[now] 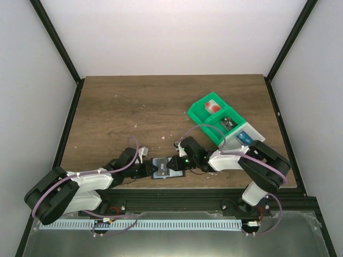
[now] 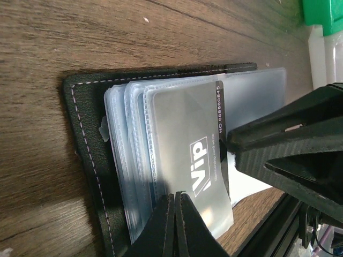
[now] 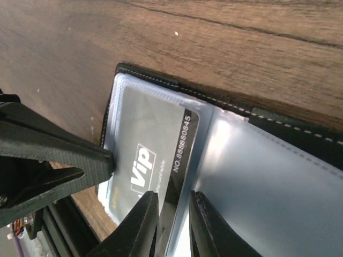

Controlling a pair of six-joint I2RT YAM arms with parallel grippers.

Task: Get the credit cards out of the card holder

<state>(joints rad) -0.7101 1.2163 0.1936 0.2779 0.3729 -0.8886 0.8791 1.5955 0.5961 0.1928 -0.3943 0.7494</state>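
Note:
The card holder (image 1: 165, 168) lies open near the table's front edge, between my two grippers. The left wrist view shows its black stitched cover (image 2: 86, 160) and stacked clear sleeves. A dark credit card (image 2: 187, 139) marked "Vip" sits in the top sleeve. My left gripper (image 2: 176, 195) is shut, its tips resting on the near edge of the sleeves. My right gripper (image 3: 172, 197) is open by a narrow gap. It straddles the card's (image 3: 155, 139) dark numbered edge at the holder's fold. In the top view, the left gripper (image 1: 151, 169) and the right gripper (image 1: 180, 163) meet over the holder.
A green tray (image 1: 199, 113) at the right holds a white-and-red card (image 1: 213, 106) and a dark card (image 1: 229, 122). A clear-white tray (image 1: 256, 134) beside it holds a blue card (image 1: 244, 137). The table's front edge lies just beyond the holder.

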